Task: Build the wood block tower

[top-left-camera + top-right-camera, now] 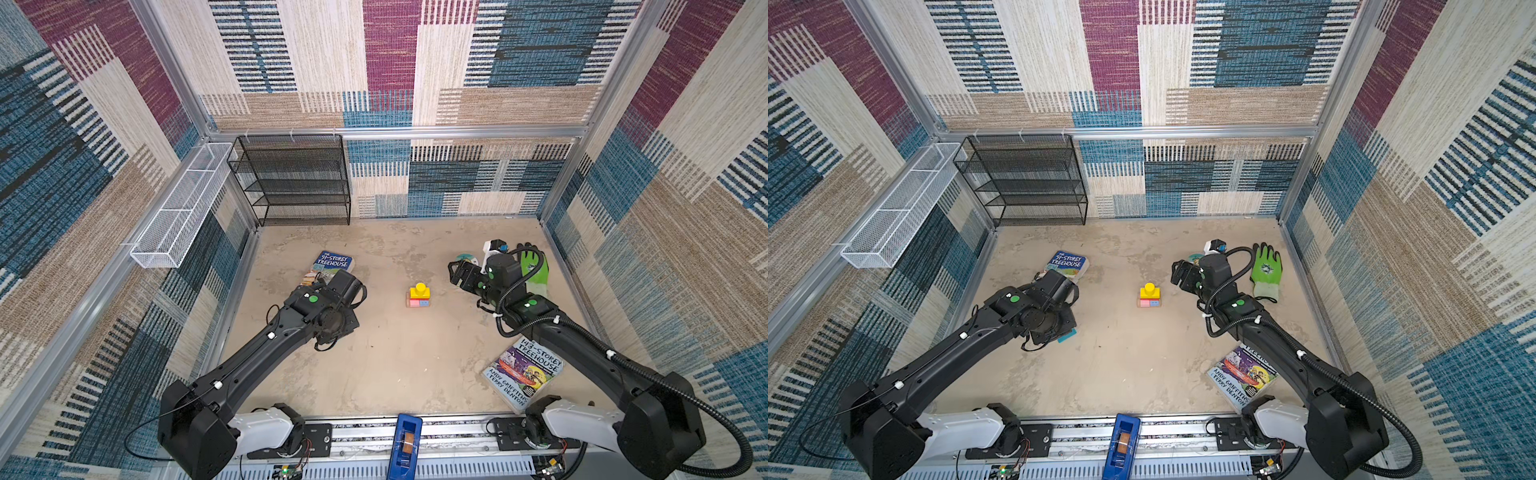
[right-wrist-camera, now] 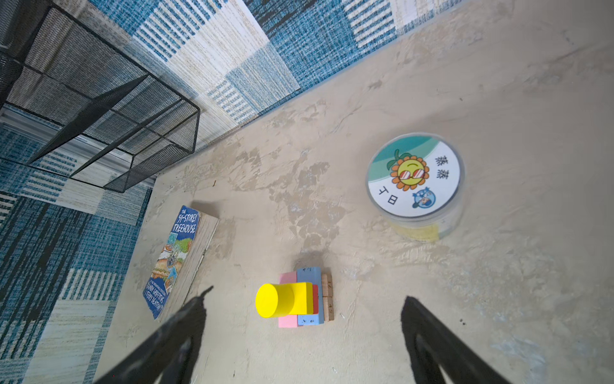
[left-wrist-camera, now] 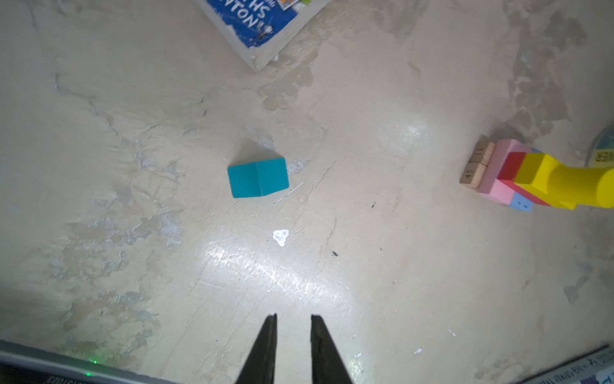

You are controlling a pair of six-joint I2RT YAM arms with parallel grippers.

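The tower (image 1: 419, 296) stands in the middle of the table (image 1: 386, 365), and both top views show it. At the bottom are two plain wood blocks (image 2: 328, 309). On them lie a pink block (image 3: 496, 189) and a light blue block (image 2: 309, 276), side by side. Next comes a red block (image 3: 511, 163), then a yellow block (image 2: 304, 296). A yellow cylinder (image 2: 270, 300) stands on the very top.

The right gripper (image 2: 307, 294) is wide open. Its two fingers (image 2: 186, 325) stand far apart and hold nothing. In both top views it hangs to the right of the tower and does not touch it.

The left gripper (image 3: 293, 319) is open only a little. There is a thin gap between its fingers (image 3: 262, 349), and nothing is in the gap. It touches nothing.

The teal house-shaped piece (image 3: 258, 178) lies alone on the table, in front of those fingers but apart from them. It is left of the tower and well apart from it. In a top view only a corner of it peeps out from under the left arm.

A book (image 1: 334, 262) lies on the far left. A round jar (image 2: 415, 179) with a picture lid stands on the far right, near the right gripper.
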